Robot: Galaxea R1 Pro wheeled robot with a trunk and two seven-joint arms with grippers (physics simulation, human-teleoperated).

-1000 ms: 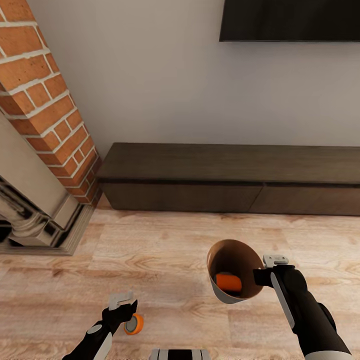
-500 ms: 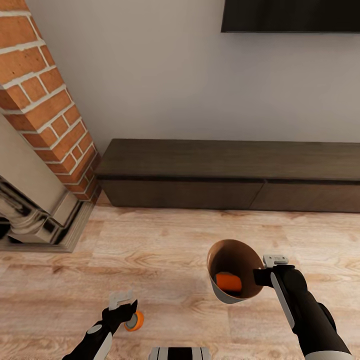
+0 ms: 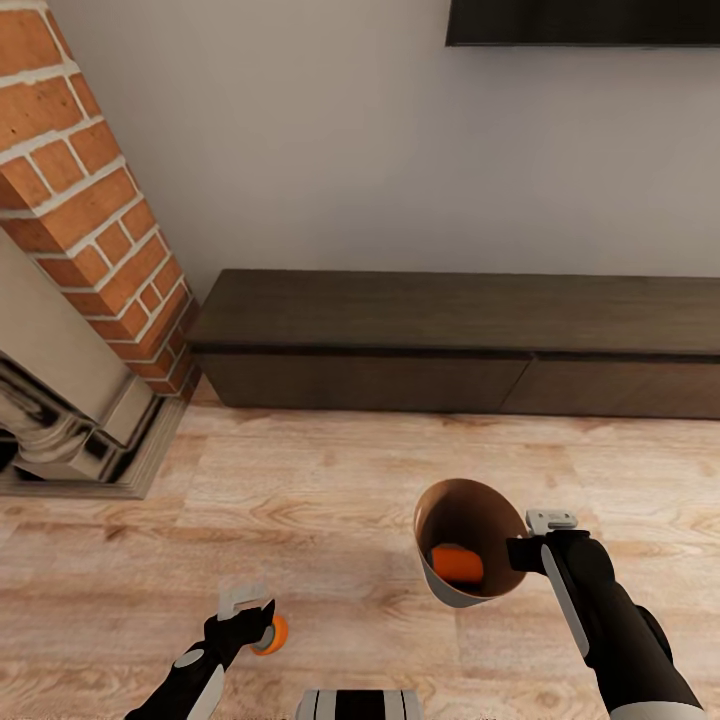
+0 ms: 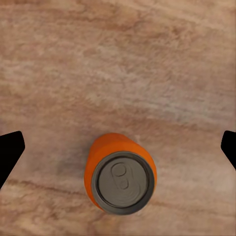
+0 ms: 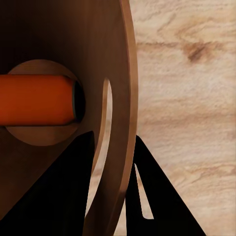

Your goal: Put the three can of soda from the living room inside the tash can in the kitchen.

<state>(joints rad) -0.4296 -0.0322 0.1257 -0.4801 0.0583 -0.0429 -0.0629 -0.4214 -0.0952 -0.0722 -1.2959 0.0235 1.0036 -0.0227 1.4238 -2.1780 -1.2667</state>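
One orange can (image 3: 457, 563) lies inside the trash can (image 3: 470, 540), whose rim the right gripper (image 3: 522, 553) pinches, tilted for loading; left of it, the wide-open left gripper (image 3: 250, 625) hovers over another orange can (image 4: 121, 177).

A home living room: brick fireplace (image 3: 75, 210), low dark cabinet (image 3: 460, 355), wall-mounted black screen (image 3: 585, 20), wood floor (image 3: 320, 490).

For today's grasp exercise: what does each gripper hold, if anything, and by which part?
The right gripper pinches the round grey-white bin by its brown rim. The left gripper is open, holding nothing; the orange soda can lies between its fingers.
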